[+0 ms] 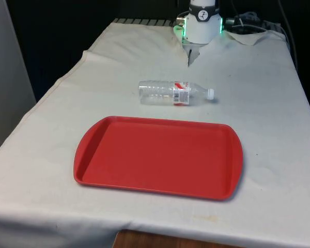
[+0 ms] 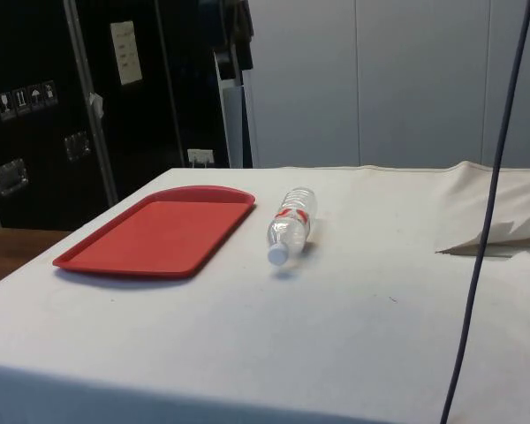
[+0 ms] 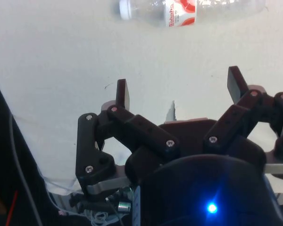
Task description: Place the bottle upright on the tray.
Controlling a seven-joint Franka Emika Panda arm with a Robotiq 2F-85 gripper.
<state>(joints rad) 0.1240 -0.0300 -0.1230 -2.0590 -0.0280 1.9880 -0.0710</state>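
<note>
Bottle: clear plastic water bottle (image 1: 173,93) with a red-and-white label and white cap, lying on its side on the white tablecloth (image 1: 268,103), cap toward the front view's right.
Bottle position: just beyond the tray's far edge, near it but not touching, nothing holding it.
Tray: flat red plastic tray (image 1: 93,165) with rounded corners and a low rim, bare, nearer the front camera than the bottle.
Gripper: black two-finger gripper (image 3: 179,89) held above the cloth, well apart from the bottle, which shows beyond the fingertips (image 3: 123,92) in the wrist view.
Jaws: spread wide, gripping nothing.
Done: nothing that the pictures show; the bottle is not grasped, not lifted, not upright.
Left: judged from this, the whole job — reach the bottle, close on its body, turn it cap-up, carry it over the rim and stand it on the tray.
Stage: the very start, approach not yet made.
</note>
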